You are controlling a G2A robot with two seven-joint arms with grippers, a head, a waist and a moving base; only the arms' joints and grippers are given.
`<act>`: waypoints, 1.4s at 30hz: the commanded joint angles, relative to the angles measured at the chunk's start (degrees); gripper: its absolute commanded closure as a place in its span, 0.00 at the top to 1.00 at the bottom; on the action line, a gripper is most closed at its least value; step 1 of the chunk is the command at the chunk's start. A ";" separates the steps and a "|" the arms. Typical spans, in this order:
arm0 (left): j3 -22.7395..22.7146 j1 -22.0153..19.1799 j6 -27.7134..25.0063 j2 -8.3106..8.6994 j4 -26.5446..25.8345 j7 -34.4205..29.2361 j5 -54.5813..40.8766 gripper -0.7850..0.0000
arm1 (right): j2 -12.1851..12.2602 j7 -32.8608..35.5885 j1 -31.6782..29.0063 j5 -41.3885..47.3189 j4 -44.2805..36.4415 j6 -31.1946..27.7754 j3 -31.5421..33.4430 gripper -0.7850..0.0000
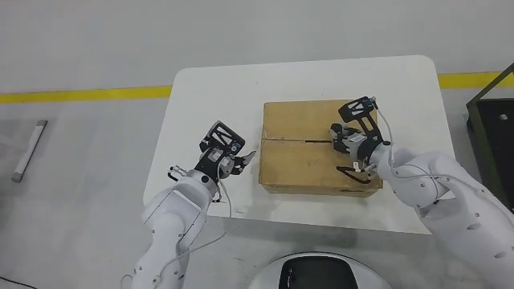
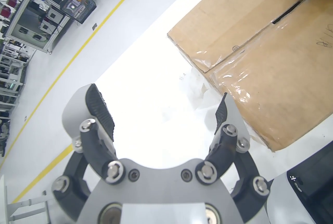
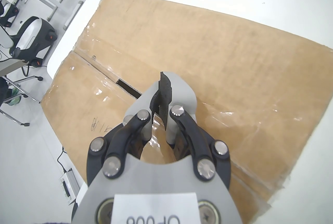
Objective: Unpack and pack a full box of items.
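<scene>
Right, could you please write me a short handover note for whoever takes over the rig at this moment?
Left gripper: open, empty, over the table beside one end of the box.
Right gripper: shut, empty, over the box top by the seam.
Box: on the table, closed, with a narrow gap in the seam; contents hidden.
Done: nothing unpacked yet.
Left: open the box, unpack it, repack it.
</scene>
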 commanded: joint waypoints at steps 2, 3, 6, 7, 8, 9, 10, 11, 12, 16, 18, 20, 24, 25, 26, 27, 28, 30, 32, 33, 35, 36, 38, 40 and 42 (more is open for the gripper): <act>0.19 1.09 3.12 0.19 2.54 1.03 6.91 1.00 | -0.11 0.15 -0.19 -0.18 -0.01 -0.05 0.10 0.00; 0.28 1.36 3.96 0.27 3.54 1.17 9.09 1.00 | -0.15 0.18 -0.23 -0.22 -0.02 -0.07 0.15 0.00; 0.44 2.06 7.30 0.13 6.42 2.28 9.36 1.00 | -0.23 0.36 -0.34 -0.49 0.27 -0.11 0.38 0.00; 0.76 2.04 8.08 0.13 7.50 2.91 10.57 1.00 | -0.27 0.33 -0.35 -0.48 0.38 -0.05 0.48 0.00; 1.08 2.20 9.23 0.03 9.16 3.54 10.25 1.00 | -0.31 0.33 -0.36 -0.50 0.42 -0.09 0.53 0.00; 1.38 2.09 10.25 -0.08 10.61 4.21 9.75 1.00 | -0.35 0.33 -0.38 -0.52 0.46 -0.06 0.59 0.00; 1.86 1.84 10.83 -0.14 12.29 4.24 10.45 1.00 | -0.39 0.34 -0.40 -0.55 0.45 -0.05 0.62 0.00; 2.58 1.45 11.31 -0.24 13.33 4.96 10.78 1.00 | -0.43 0.37 -0.42 -0.59 0.45 -0.06 0.66 0.00; 3.16 1.15 12.00 -0.39 14.57 5.81 9.99 1.00 | -0.47 0.40 -0.44 -0.63 0.47 -0.10 0.73 0.00; 6.00 -1.09 13.25 -0.77 18.84 6.52 12.85 1.00 | -0.58 0.46 -0.58 -0.67 0.62 0.05 1.22 0.00; 6.82 -2.22 14.11 -1.14 20.40 6.95 10.83 1.00 | -0.64 0.48 -0.70 -0.73 0.58 0.10 1.38 0.00; 7.74 -3.38 14.27 -1.32 22.00 7.27 11.45 1.00 | -0.70 0.53 -0.80 -0.81 0.54 0.04 1.48 0.00; 9.30 -5.52 14.61 -1.58 25.53 9.07 13.45 1.00 | -0.85 0.64 -0.97 -0.90 0.56 -0.04 1.56 0.00; 9.41 -5.92 15.30 -1.73 26.35 9.67 12.64 1.00 | -0.90 0.59 -1.00 -0.95 0.61 -0.06 1.51 0.00; 9.52 -6.30 15.77 -1.88 27.07 10.24 11.60 1.00 | -0.95 0.55 -1.02 -0.98 0.69 -0.06 1.45 0.00; 9.60 -6.70 16.18 -2.02 27.75 10.81 10.58 1.00 | -1.01 0.56 -1.01 -1.03 0.76 -0.05 1.38 0.00; 9.82 -7.15 16.28 -2.12 28.40 11.27 10.30 1.00 | -1.06 0.57 -0.98 -1.15 0.81 -0.02 1.31 0.00; 10.07 -7.78 16.80 -2.35 29.51 12.74 8.83 1.00 | -1.16 0.69 -0.93 -1.19 0.84 -0.06 1.21 0.00; 10.34 -8.39 17.32 -2.57 30.36 14.13 7.64 1.00 | -1.25 0.75 -0.91 -1.27 0.83 -0.07 1.16 0.00; 10.51 -8.66 17.48 -2.67 30.64 14.90 7.18 1.00 | -1.29 0.78 -0.93 -1.33 0.84 -0.13 1.14 0.00; 10.84 -9.10 17.86 -2.82 31.21 16.20 6.81 1.00 | -1.37 0.86 -1.00 -1.34 0.87 -0.14 1.15 0.00; 11.07 -9.37 18.09 -2.86 31.45 16.63 7.43 1.00 | -1.40 0.91 -1.04 -1.46 0.87 -0.15 1.15 0.00; 11.49 -9.63 18.83 -2.98 32.00 17.76 7.89 1.00 | -1.47 1.00 -1.11 -1.54 0.91 -0.14 1.15 0.00; 11.77 -10.02 19.30 -3.13 32.35 18.13 7.73 1.00 | -1.55 1.05 -1.13 -1.71 0.96 -0.03 1.18 0.00; 11.90 -10.31 20.05 -3.28 32.47 18.87 7.51 1.00 | -1.62 1.15 -1.13 -1.88 0.98 0.08 1.24 0.00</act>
